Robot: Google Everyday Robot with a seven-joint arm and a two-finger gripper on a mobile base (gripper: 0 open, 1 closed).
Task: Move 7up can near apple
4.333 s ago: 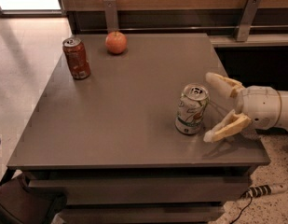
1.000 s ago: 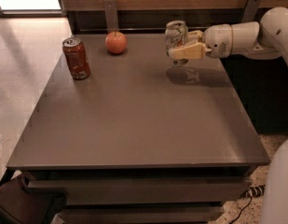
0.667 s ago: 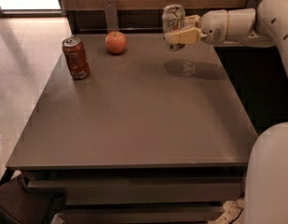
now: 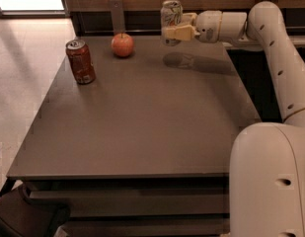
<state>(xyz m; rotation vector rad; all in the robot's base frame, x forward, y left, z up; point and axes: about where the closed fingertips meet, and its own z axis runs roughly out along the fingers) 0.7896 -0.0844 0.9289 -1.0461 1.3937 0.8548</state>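
The 7up can (image 4: 171, 14), white and silver with green and red marks, hangs upright in the air above the far part of the grey table (image 4: 142, 117). My gripper (image 4: 174, 25) is shut on it from the right, its cream fingers (image 4: 179, 33) on either side. The red-orange apple (image 4: 122, 45) sits on the table near the far edge, to the left of the can and lower. The can's shadow falls on the table below and to the right.
A reddish-brown can (image 4: 81, 61) stands at the far left of the table, left of the apple. A wooden wall with metal brackets (image 4: 116, 15) runs behind the table. My white arm (image 4: 275, 58) reaches in from the right.
The gripper has lifted the 7up can from the table's near right, carried it to the far edge, and moved it further left towards the apple.
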